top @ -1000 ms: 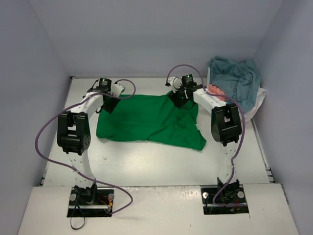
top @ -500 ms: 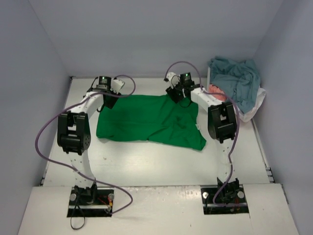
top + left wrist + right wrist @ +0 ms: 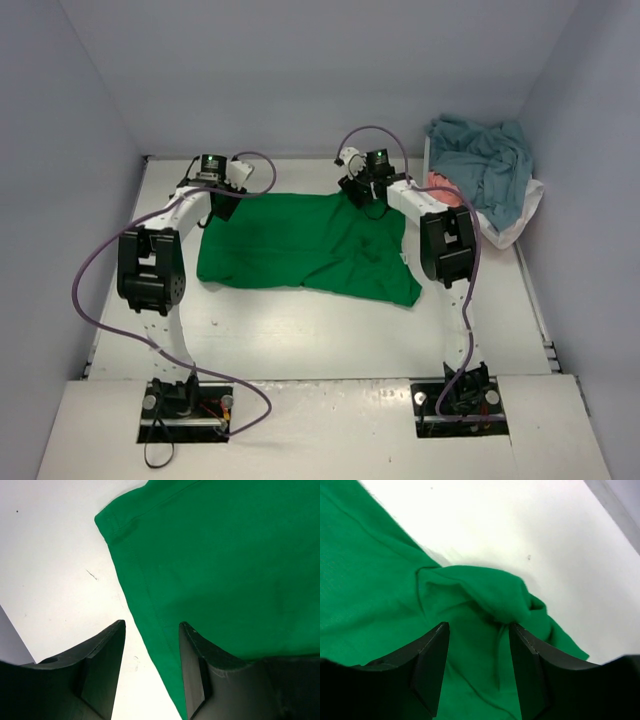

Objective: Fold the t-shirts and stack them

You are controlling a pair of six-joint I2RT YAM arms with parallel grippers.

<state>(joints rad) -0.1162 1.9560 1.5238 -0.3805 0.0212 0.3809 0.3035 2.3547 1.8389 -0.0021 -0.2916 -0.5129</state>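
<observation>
Top external view: a rumpled bright green t-shirt (image 3: 300, 245) lies mid-frame on the white bench (image 3: 300, 330), a tiny unreadable white tag (image 3: 406, 259) at its right edge. Both the left gripper (image 3: 222, 207) and the right gripper (image 3: 366, 196) stand spread over its upper corners.

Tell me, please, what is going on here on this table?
Two robot arms are working on a green t-shirt spread on the white table. The left pincer hangs over the shirt's far left corner, jaws open astride its edge. The right pincer hangs over a bunched fold at the far right corner, also open. Neither grips the cloth yet. A teal shirt and a pink shirt lie heaped in a white basket.
</observation>
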